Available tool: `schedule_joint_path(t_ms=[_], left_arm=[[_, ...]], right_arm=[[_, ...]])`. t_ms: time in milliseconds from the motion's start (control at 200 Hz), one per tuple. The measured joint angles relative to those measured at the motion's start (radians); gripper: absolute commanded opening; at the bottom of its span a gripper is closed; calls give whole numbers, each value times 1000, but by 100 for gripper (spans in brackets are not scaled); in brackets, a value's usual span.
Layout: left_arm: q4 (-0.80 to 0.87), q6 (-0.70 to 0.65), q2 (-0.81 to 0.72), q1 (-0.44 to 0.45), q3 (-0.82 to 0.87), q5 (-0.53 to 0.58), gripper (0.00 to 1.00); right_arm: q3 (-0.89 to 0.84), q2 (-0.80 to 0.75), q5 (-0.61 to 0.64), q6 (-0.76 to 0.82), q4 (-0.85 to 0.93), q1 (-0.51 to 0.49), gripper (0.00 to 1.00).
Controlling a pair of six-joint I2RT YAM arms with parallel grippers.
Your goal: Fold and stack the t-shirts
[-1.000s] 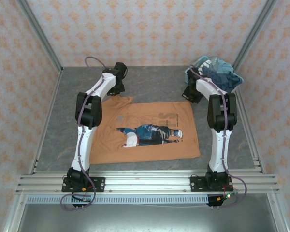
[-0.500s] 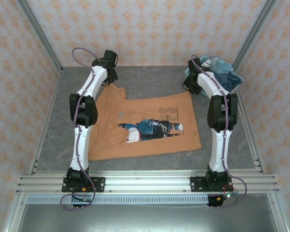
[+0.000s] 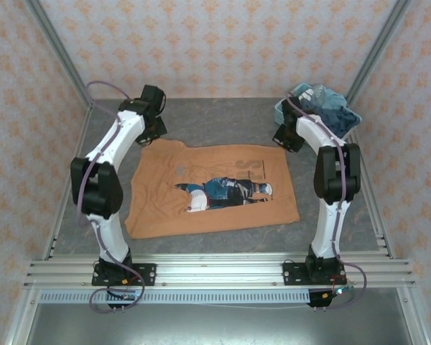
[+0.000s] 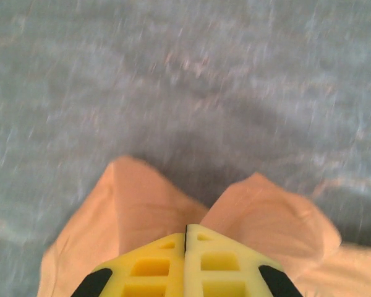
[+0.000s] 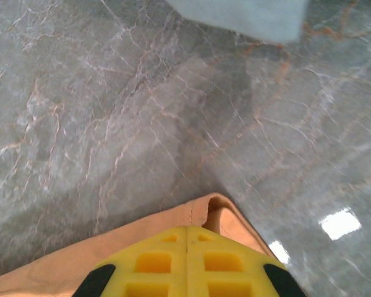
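Orange-tan t-shirt [image 3: 215, 190] | soft cloth, spread print-up on grey marbled worktop [image 3: 223, 122] | dark figure print; grey lettering too small to read | left pincer [image 4: 185, 230]: yellow fingers closed on bunched far-left corner | right pincer [image 5: 187, 230]: closed on hemmed far-right corner | dark blue and pale tees [image 3: 329, 113] heaped at far right

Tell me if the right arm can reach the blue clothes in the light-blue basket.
Probably yes: the dark blue shirts in the light-blue plastic basket lie just beyond the right gripper, nothing between. But it is shut on the orange-tan t-shirt and must let go first.
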State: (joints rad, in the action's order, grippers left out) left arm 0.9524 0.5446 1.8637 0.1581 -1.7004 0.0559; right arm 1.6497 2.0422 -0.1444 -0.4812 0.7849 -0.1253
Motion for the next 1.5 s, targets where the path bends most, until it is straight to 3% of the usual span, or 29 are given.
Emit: schedule_joint_path(t_ms=[285, 540, 1001, 1501], left_arm=[[3, 112, -376, 75, 441, 4, 0], [2, 215, -529, 120, 677, 32, 0], [55, 357, -704, 204, 788, 77, 0], [56, 408, -675, 229, 873, 77, 0]], right_arm=[[-216, -217, 35, -18, -27, 0, 0], [-437, -324, 37, -56, -34, 0, 0], [-547, -433, 36, -68, -26, 0, 0], [-622, -441, 21, -95, -6, 0, 1]])
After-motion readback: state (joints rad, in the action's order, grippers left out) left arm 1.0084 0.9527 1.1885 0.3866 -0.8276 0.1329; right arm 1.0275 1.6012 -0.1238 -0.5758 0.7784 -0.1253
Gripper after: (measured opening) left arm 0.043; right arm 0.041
